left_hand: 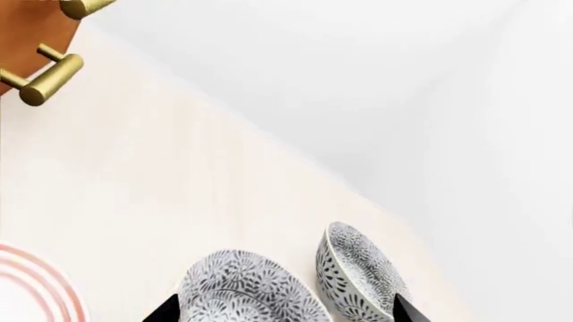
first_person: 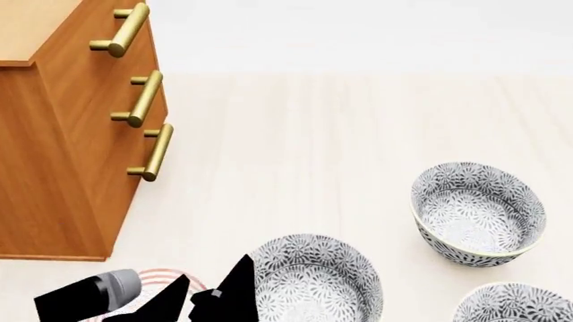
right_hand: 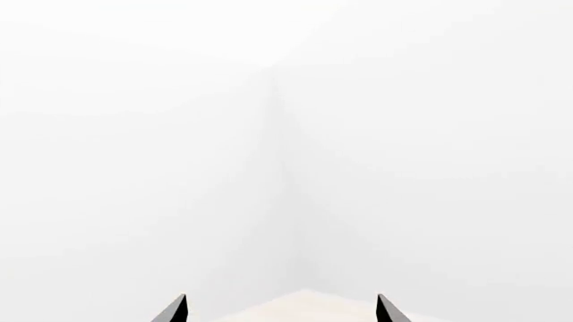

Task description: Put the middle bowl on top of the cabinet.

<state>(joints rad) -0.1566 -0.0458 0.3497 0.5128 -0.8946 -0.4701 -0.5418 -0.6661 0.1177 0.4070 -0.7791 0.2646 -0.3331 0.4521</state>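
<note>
1. We show the scene at an early stage of the task. The tall orange-brown wooden drawer cabinet (first_person: 63, 168) with three brass bar handles (first_person: 143, 99) stands at the left of the head view, and the part of its lighter tan top (first_person: 31, 27) that we see carries nothing.

2. Three deep round bowls with a fine grey-and-white floral pattern sit upright on the pale wooden bench (first_person: 296, 134). We take the middle bowl (first_person: 313, 282) to be the one nearest the left arm; a second bowl (first_person: 479, 211) lies well apart to its right, and a third bowl (first_person: 514, 305) shows only partly at the lower right edge. This reading is a judgement.

3. The left end effector (first_person: 211, 298) is spread, its dark fingers low in the head view, one finger touching or just beside the middle bowl's near rim. We cannot tell whether it grips the rim. A flat white plate with red rings (left_hand: 36, 285) lies beneath or just beside that arm.

4. The right end effector (right_hand: 282, 310) is also spread and holds nothing; its camera faces blank white background above a bench corner.

5. What remains, as we judge it: securing the bowl, lifting it, carrying it left and up, and setting it on the cabinet top.

6. Orientation: the middle bowl opens straight upward. Being round, it has no long axis across the bench; its axis of symmetry is vertical.
</note>
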